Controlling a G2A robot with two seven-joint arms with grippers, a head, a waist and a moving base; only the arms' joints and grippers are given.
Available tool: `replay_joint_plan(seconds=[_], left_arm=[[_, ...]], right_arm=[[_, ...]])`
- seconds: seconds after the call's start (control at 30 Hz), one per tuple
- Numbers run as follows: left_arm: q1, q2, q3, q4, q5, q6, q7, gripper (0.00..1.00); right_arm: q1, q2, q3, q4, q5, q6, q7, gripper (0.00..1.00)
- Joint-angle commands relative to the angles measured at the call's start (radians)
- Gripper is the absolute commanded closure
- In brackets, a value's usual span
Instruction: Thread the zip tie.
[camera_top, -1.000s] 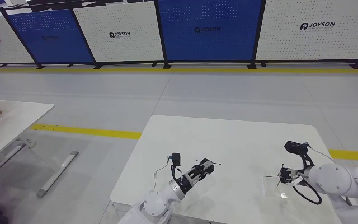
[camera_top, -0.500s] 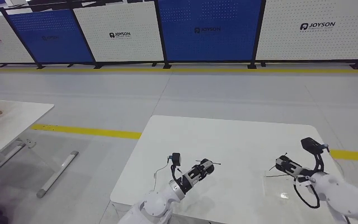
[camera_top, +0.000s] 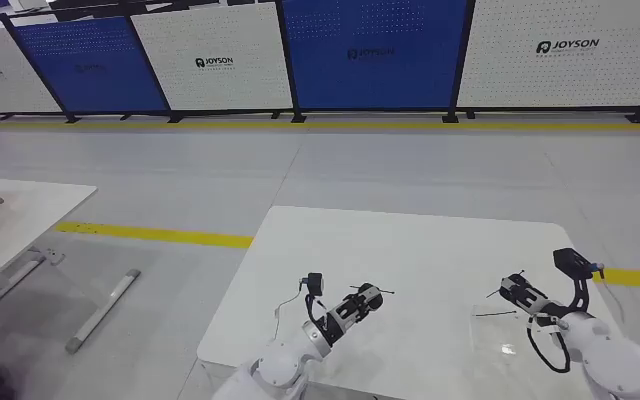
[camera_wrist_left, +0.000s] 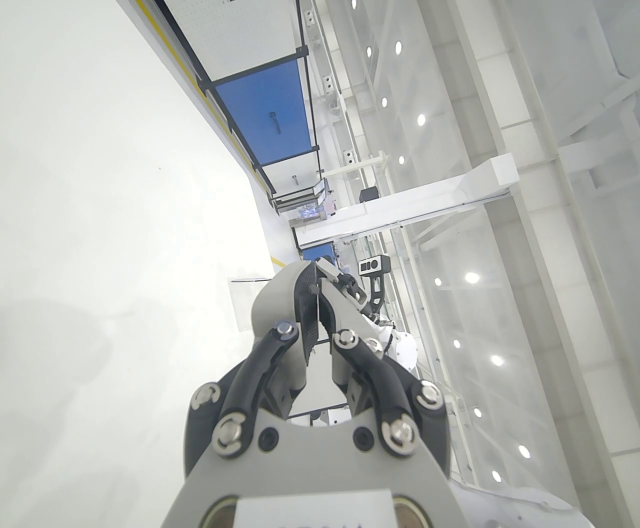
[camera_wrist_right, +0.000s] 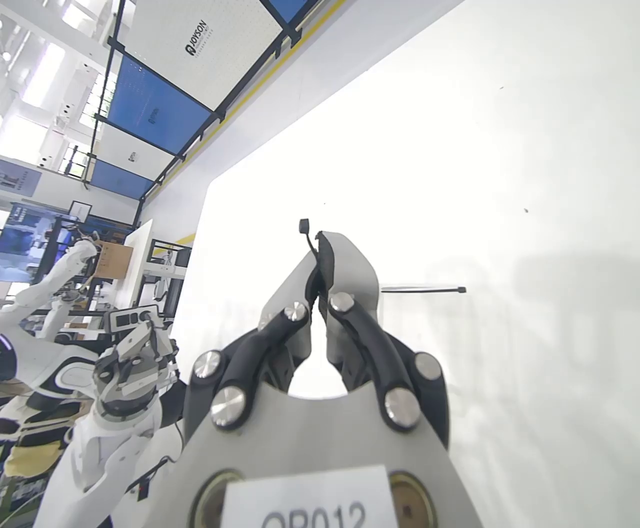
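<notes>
**Black ties pinched on both sides; threading not begun**

Step (judged): both grasps are made and the mating approach is pending. The left gripper (camera_top: 371, 294), at 7 o'clock on the white table (camera_top: 400, 240), has its pads pressed together on a thin black strap, the left-hand zip tie (camera_wrist_left: 317, 312). A short length pokes out toward 3 o'clock, and I cannot tell which end it is. The right gripper (camera_wrist_right: 319, 245), at 4 o'clock on the table, is likewise pinched on the right-hand zip tie (camera_wrist_right: 303, 226), whose square head stands clear beyond the fingertips. The grippers are well apart, and no strap enters any head.

A spare zip tie (camera_wrist_right: 422, 289) lies flat at 7 o'clock of the right gripper, not touching it. As far as the top view shows, it rests on a clear sheet (camera_top: 485, 337).

Next move (judged): bring the arms toward the table's middle, turn the wrists until a free tip faces the slot in the head, then feed along the slot's axis. The strap looks thin and whippy, so a small angular error would likely send the tip skidding past the head. The slot's orientation is too small to read.

Surface: plain white top with rounded corners.

Room: blue and white pegboard panels (camera_top: 375, 55) stand at 12 o'clock. A yellow floor line (camera_top: 150, 234) crosses the grey floor at 9 o'clock. A second white table (camera_top: 30, 205) also sits at 9 o'clock, well apart.
</notes>
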Motion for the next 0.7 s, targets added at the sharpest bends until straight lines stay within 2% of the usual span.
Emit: replay_joint_plan(seconds=[0.0, 0.1, 0.2, 0.33, 0.4, 0.53, 0.67], left_arm=[[-0.006, -0.002, 0.02, 0.014, 0.055, 0.02, 0.02, 1.0], [-0.016, -0.005, 0.045, 0.037, 0.119, 0.029, 0.051, 1.0], [-0.026, -0.01, 0.072, 0.06, 0.176, 0.015, 0.091, 1.0], [-0.027, -0.01, 0.075, 0.063, 0.183, 0.008, 0.098, 1.0], [-0.027, -0.01, 0.075, 0.063, 0.183, 0.008, 0.098, 1.0], [-0.027, -0.01, 0.075, 0.063, 0.183, 0.008, 0.098, 1.0], [-0.027, -0.01, 0.075, 0.063, 0.183, 0.008, 0.098, 1.0]], right_arm=[[0.0, 0.0, 0.0, 0.0, 0.0, 0.0, 0.0, 1.0], [0.0, 0.0, 0.0, 0.0, 0.0, 0.0, 0.0, 1.0], [0.0, 0.0, 0.0, 0.0, 0.0, 0.0, 0.0, 1.0], [0.0, 0.0, 0.0, 0.0, 0.0, 0.0, 0.0, 1.0], [-0.008, -0.003, -0.001, -0.005, 0.022, -0.037, -0.008, 1.0], [-0.076, -0.014, 0.0, -0.051, 0.045, -0.107, -0.158, 1.0], [-0.142, -0.024, -0.009, -0.107, 0.053, -0.128, -0.262, 1.0]])
